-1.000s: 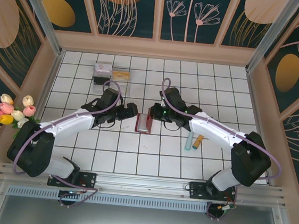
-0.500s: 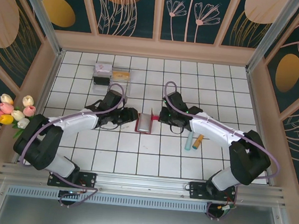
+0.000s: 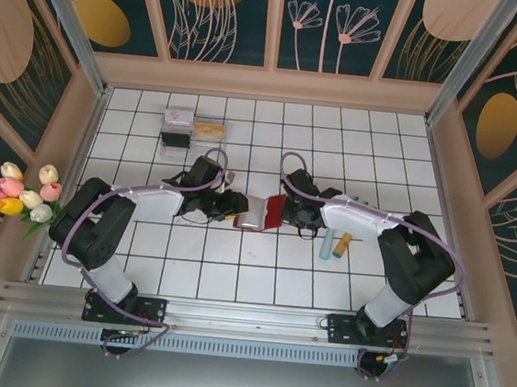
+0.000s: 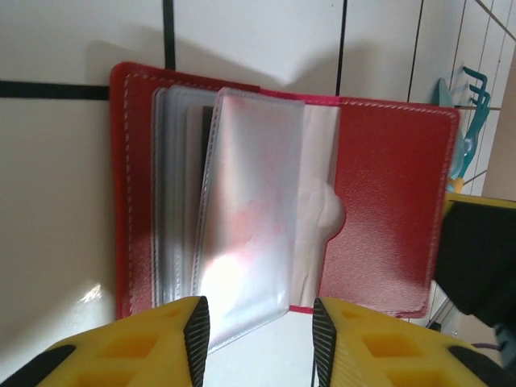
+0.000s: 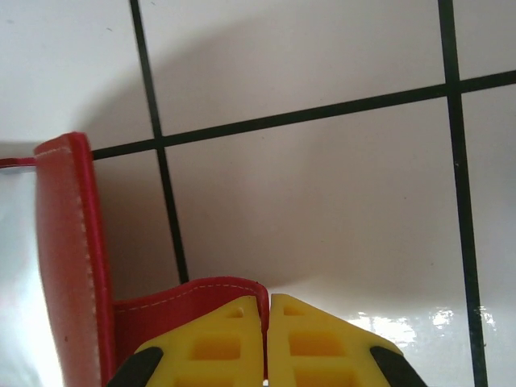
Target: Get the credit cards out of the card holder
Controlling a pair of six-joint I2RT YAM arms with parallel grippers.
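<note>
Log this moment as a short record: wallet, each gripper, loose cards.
card holder: lying open like a book, clear sleeves fanned up
left gripper: jaws apart, a sleeve's lower edge between them
right gripper: shut on the holder's red cover edge
loose cards: none seen on the tiles

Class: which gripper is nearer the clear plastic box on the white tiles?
Left. The left gripper lies just near-right of the clear plastic box; the right gripper is farther right, beyond the red folding wallet.
</note>
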